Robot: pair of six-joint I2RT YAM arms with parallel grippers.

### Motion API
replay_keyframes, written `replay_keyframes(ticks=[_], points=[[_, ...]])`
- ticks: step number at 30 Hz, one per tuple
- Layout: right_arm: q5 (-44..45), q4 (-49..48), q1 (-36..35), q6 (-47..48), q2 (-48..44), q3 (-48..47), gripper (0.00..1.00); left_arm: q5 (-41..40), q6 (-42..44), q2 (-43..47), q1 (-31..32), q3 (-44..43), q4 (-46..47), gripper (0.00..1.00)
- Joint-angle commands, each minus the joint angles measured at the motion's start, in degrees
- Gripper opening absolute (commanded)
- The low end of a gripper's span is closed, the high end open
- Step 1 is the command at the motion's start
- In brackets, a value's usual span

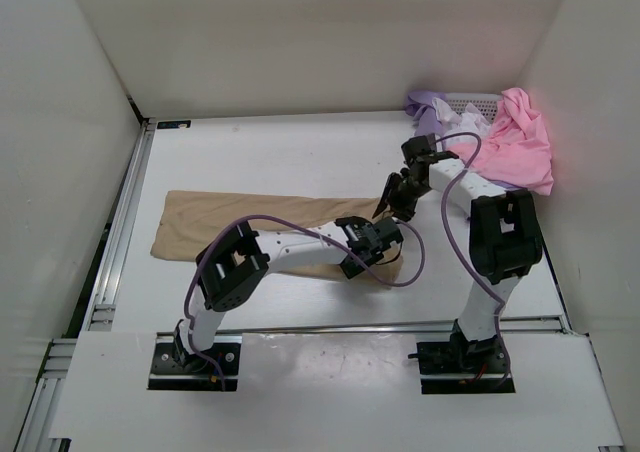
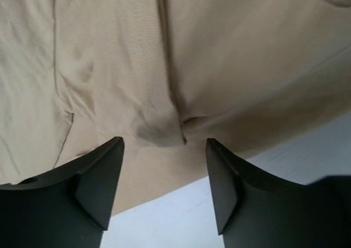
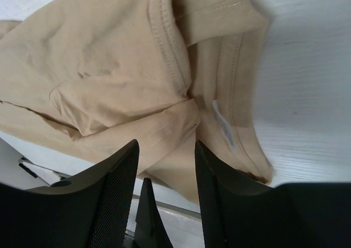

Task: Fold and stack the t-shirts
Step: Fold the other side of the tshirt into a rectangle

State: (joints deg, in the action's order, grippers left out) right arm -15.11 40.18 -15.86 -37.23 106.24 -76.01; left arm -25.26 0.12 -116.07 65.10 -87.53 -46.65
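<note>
The tan-beige t-shirt [image 1: 250, 227] lies folded into a long strip across the middle of the table. My left gripper [image 1: 372, 240] hovers over its right end; in the left wrist view the gripper [image 2: 164, 174] is open and empty above the shirt's edge [image 2: 164, 83]. My right gripper [image 1: 390, 204] is just beyond it, open and empty [image 3: 166, 168], over the shirt's collar and label [image 3: 222, 122]. The pink t-shirt [image 1: 515, 142], white t-shirt [image 1: 468, 128] and lavender t-shirt [image 1: 425, 107] lie heaped at the back right.
A white mesh basket [image 1: 478, 100] sits under the heap in the back right corner. White walls close in the table on the left, back and right. A metal rail [image 1: 120, 232] runs along the left edge.
</note>
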Motion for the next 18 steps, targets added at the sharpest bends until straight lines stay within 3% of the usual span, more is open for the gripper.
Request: replay_keyframes(ticks=[1, 5, 7, 10, 14, 17, 18], points=[[0.87, 0.16, -0.84, -0.82, -0.15, -0.29, 0.50, -3.39, -0.12, 0.76, -0.85, -1.24, 1.21, 0.71], [1.40, -1.42, -2.51, -2.05, 0.54, 0.95, 0.49, -4.01, -0.12, 0.76, -0.85, -1.24, 1.21, 0.59], [1.40, -1.42, -2.51, -2.05, 1.07, 0.95, 0.46, -4.53, -0.12, 0.76, -0.85, -0.72, 0.69, 0.48], [2.72, -1.42, -2.51, -2.05, 1.08, 0.95, 0.43, -3.93, -0.12, 0.76, -0.85, -0.72, -1.06, 0.42], [2.72, -1.95, -2.51, -2.58, 1.60, 0.95, 0.40, 0.11, -0.12, 0.76, -0.85, -2.03, -5.10, 0.59], [2.72, -1.95, -2.51, -2.58, 1.61, 0.95, 0.38, 1.53, -0.12, 0.76, -1.38, -2.03, -5.11, 0.63], [2.72, -1.95, -2.51, -2.58, 1.61, 0.95, 0.38, 2.05, -0.12, 0.76, -1.38, -2.03, -5.81, 0.72]])
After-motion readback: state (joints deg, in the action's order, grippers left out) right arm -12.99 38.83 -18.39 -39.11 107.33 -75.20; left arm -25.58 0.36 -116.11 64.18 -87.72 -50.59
